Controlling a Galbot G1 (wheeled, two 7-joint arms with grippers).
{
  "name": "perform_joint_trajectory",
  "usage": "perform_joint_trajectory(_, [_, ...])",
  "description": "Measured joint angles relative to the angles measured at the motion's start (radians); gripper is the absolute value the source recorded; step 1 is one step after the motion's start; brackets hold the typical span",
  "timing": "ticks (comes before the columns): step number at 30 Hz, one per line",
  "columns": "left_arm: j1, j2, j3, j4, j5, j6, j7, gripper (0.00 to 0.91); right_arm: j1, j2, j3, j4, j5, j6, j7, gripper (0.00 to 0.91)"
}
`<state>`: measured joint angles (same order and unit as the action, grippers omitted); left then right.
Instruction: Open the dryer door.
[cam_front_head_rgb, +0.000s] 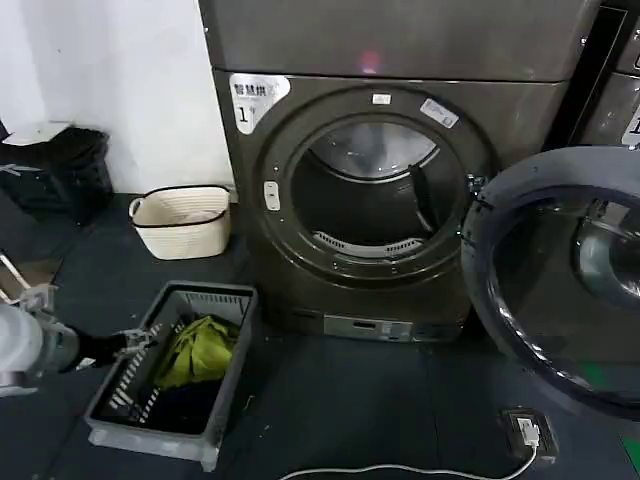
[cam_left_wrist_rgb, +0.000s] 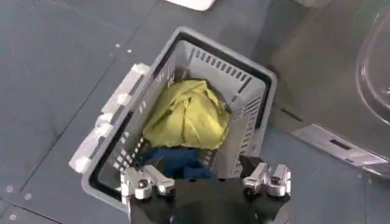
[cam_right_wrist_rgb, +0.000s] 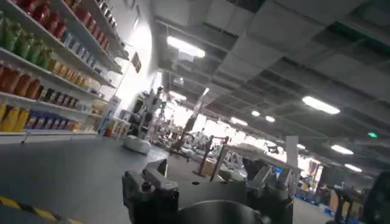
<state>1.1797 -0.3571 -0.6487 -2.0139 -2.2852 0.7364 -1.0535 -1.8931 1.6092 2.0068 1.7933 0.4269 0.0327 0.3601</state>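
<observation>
Step in hand: as the dryer door (cam_front_head_rgb: 560, 285) already hangs swung wide to the right of the dryer (cam_front_head_rgb: 385, 200), with the round drum opening (cam_front_head_rgb: 372, 190) fully bare, the opening itself looks done, and what is left is at most a settling of the arms.
Door: its chrome ring and dark glass face the camera in the head view, well clear of the drum opening, hinged at the dryer's right side.
Left gripper (cam_left_wrist_rgb: 206, 182): it hovers released, fingers spread apart and grasping nothing, just above the near rim of the grey laundry basket (cam_left_wrist_rgb: 256, 79), which sits on the floor (cam_front_head_rgb: 330, 410) in front of the dryer, to its left.
Basket contents: a yellow-green cloth (cam_left_wrist_rgb: 186, 115) lies on top of a dark blue one (cam_left_wrist_rgb: 177, 163).
Right gripper (cam_right_wrist_rgb: 207, 195): it points up toward a ceiling and shelves, away from the dryer; whether its fingers are spread or closed, I cannot tell.
Next move: by my reading nothing more needs pulling; if anything follows, the left gripper is best placed for the basket, and should drop straight down onto the cloth without catching the rim.
</observation>
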Motion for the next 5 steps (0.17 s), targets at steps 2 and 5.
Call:
perform_joint_trajectory(2, [0.000,0.000,0.000,0.002,0.000,0.000,0.000,0.907,0.000,0.000,0.001,-0.001,-0.001,0.003,-0.002,0.907])
perform_joint_trajectory(5, [0.000,0.000,0.000,0.005,0.001,0.000,0.000,0.907,0.002,0.000,0.000,-0.003,-0.004,0.007,-0.004,0.907])
